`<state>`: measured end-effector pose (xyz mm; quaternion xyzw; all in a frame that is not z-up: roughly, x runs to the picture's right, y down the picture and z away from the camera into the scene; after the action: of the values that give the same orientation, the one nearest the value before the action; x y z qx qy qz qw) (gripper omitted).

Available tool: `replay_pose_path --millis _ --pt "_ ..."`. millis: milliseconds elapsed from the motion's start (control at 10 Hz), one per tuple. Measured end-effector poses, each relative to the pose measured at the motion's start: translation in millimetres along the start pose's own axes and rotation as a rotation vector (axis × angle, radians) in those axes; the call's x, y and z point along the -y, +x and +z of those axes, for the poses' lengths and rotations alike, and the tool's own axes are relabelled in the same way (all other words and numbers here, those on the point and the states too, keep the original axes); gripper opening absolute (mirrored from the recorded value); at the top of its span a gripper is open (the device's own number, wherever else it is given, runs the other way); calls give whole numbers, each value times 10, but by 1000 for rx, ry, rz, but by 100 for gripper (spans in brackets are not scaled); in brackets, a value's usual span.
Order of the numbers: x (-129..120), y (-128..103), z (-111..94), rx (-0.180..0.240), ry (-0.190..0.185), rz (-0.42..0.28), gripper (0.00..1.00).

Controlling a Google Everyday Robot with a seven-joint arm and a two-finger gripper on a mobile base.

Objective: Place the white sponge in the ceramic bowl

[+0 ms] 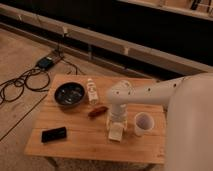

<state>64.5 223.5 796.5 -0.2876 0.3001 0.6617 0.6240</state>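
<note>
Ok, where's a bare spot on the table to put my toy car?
Bare wood lies along the table front edge, between the black object and the white sponge. Another patch sits between the ceramic bowl and the black object. Crowded mid-table: bottle, brown thing, cup, and the gripper right over the sponge.

Pincer (116, 123) just above white sponge (115, 134); ceramic bowl (69, 94) well apart, beside small bottle (92, 90).

Wooden table (75, 146), light plank top. Lying on it:
- ceramic bowl (69, 94), dark, far left
- small white bottle (92, 91), just beside the bowl
- reddish-brown object (97, 111), centre
- flat black object (54, 134), near left
- white sponge (115, 134), near centre
- white cup (143, 123), beside the sponge

Gripper (116, 122): directly over the sponge
</note>
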Motion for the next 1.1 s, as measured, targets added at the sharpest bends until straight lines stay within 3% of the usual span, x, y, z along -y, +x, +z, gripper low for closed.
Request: replay_pose_path --millis 500,600,900,1100 --pt "0 -123 206 -22 -17 5 65" --pt "-19 -125 245 -32 -21 0 61" --pt "-94 -125 237 -66 -48 -22 30" --pt "-213 -180 44 -65 -63 -55 10"
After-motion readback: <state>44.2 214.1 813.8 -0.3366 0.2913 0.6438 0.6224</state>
